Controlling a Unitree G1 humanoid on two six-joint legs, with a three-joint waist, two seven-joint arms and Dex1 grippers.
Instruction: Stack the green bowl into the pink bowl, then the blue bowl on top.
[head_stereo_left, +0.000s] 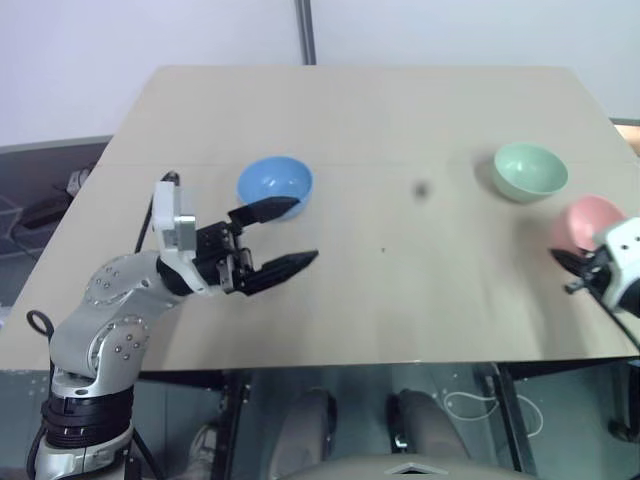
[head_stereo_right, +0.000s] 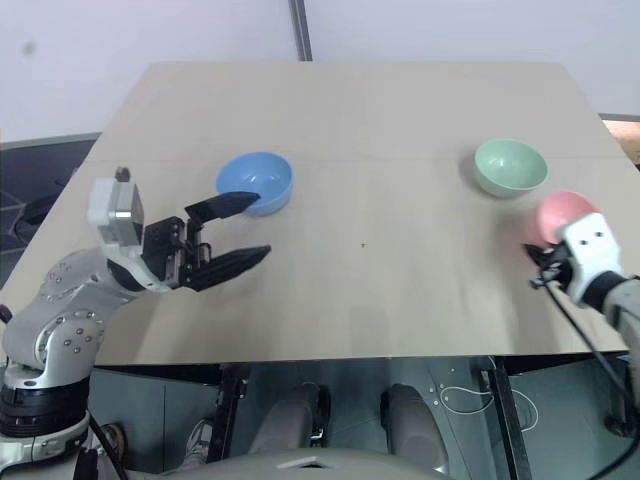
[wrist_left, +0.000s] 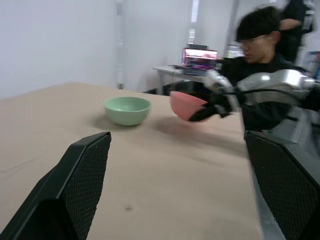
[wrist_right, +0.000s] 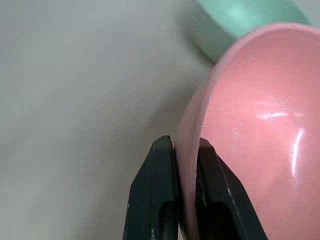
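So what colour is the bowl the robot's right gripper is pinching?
Salmon pink. The pink bowl shows best in the right wrist view, its rim clamped by the right gripper.

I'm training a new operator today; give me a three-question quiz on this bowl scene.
1. True or false: the right gripper is shut on the pink bowl's rim.
2. Which bowl sits nearest the left gripper? A) green bowl B) blue bowl C) pink bowl
3. Fill in: the left gripper's fingers stand ____, holding nothing.

Key: 1 true, one finger on each side of the rim. 2 B; its upper fingertip overlaps the blue bowl's rim in the head views. 3 open.
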